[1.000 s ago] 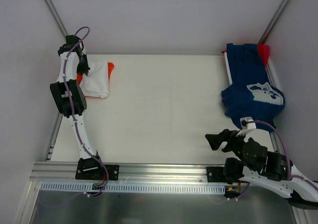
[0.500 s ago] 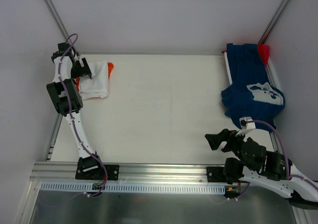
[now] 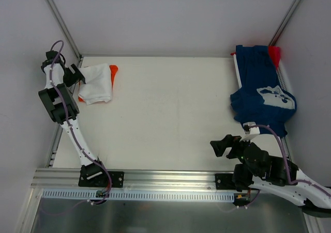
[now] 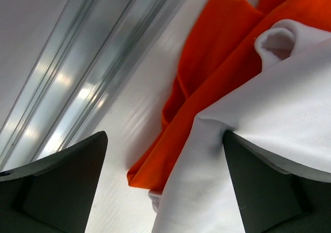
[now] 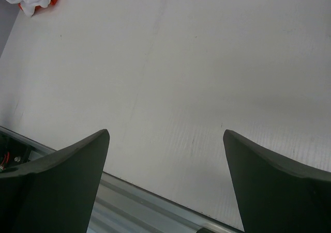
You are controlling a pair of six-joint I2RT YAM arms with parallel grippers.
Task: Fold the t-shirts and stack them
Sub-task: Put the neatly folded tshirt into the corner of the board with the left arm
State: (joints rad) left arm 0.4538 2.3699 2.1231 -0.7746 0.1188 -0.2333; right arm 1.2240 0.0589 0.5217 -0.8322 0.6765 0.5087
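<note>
A folded white t-shirt (image 3: 97,83) lies on an orange t-shirt (image 3: 114,70) at the table's far left corner. My left gripper (image 3: 72,77) stands open just left of that pile, holding nothing. In the left wrist view the white cloth (image 4: 269,140) and the orange cloth (image 4: 207,78) lie between and beyond my left gripper (image 4: 164,158), whose jaws are spread wide. A navy t-shirt (image 3: 261,96) with white print lies crumpled at the right, a small red one (image 3: 274,53) behind it. My right gripper (image 3: 222,146) hovers open and empty over bare table (image 5: 165,140).
An aluminium rail (image 4: 77,73) runs along the table's left edge close to the pile. A front rail (image 3: 165,177) carries both arm bases. White walls enclose the table. The navy shirt hangs over a white ribbed edge (image 3: 283,78) at the right.
My left gripper has opened, let go of the white t-shirt and drawn back to the left. The right arm has shifted slightly left.
</note>
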